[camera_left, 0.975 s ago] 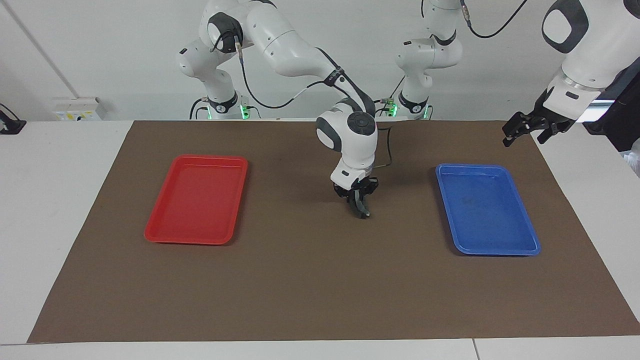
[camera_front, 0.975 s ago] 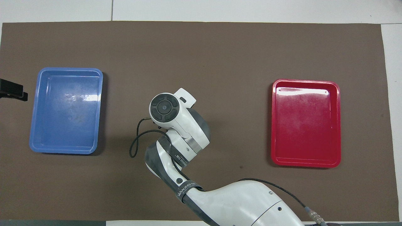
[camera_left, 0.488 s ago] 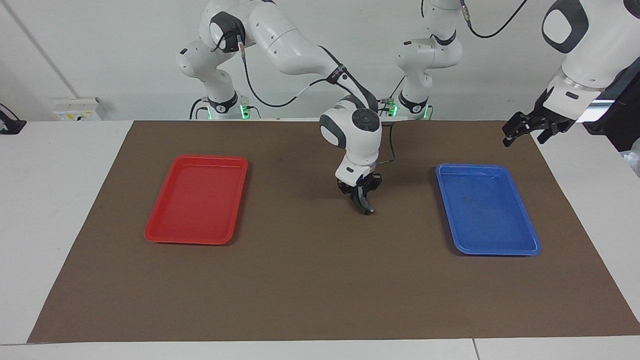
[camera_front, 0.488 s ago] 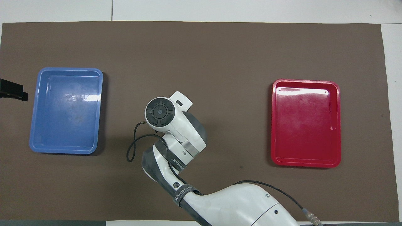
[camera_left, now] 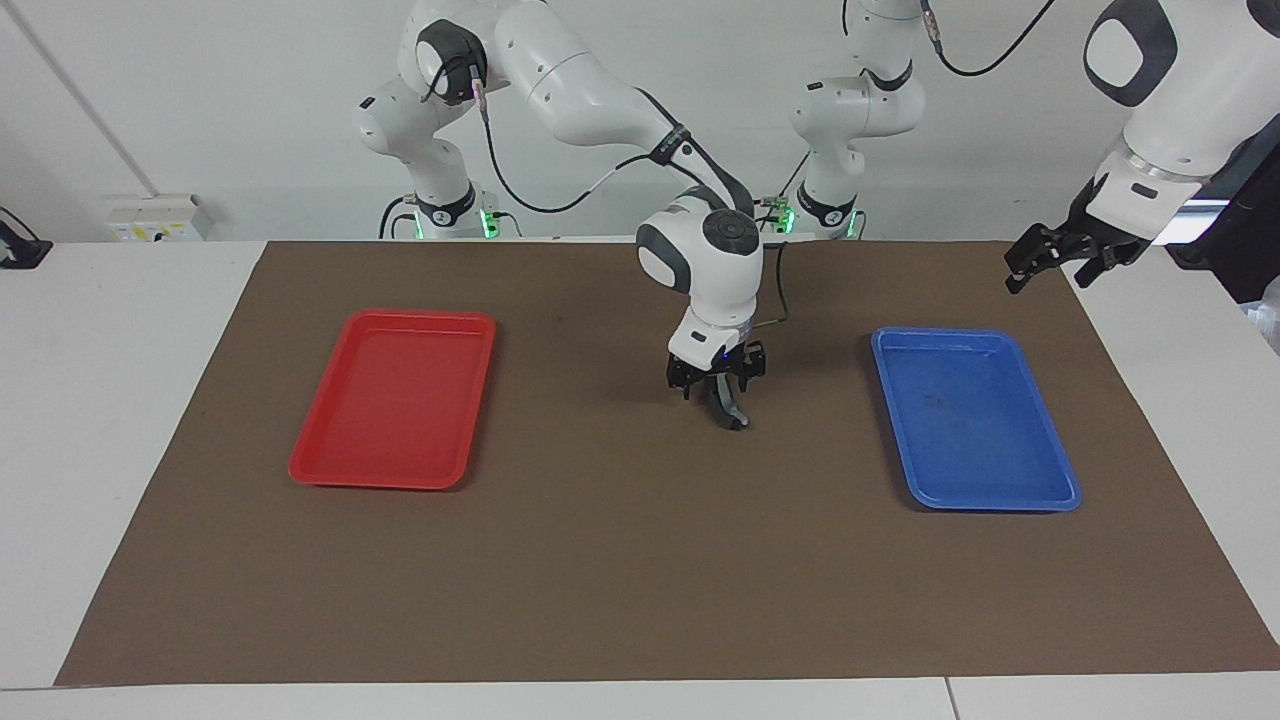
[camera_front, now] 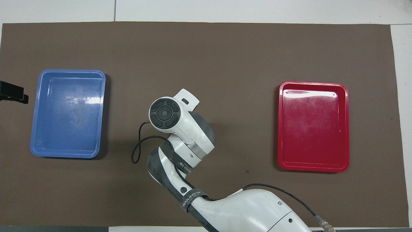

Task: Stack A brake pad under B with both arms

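My right gripper hangs low over the middle of the brown mat, open, its fingers spread to either side of a dark curved brake piece. The piece has a light-grey end and rests on the mat, sticking out from under the gripper away from the robots. It looks like B. The A brake pad does not show apart from it. In the overhead view the right arm's wrist hides the piece. My left gripper waits open in the air over the mat's corner at the left arm's end, its tip showing at the overhead view's edge.
A blue tray lies on the mat toward the left arm's end. A red tray lies toward the right arm's end. Nothing shows inside either tray.
The right gripper went from shut on the dark brake piece to open. Its wrist rose slightly. The left arm has not moved.
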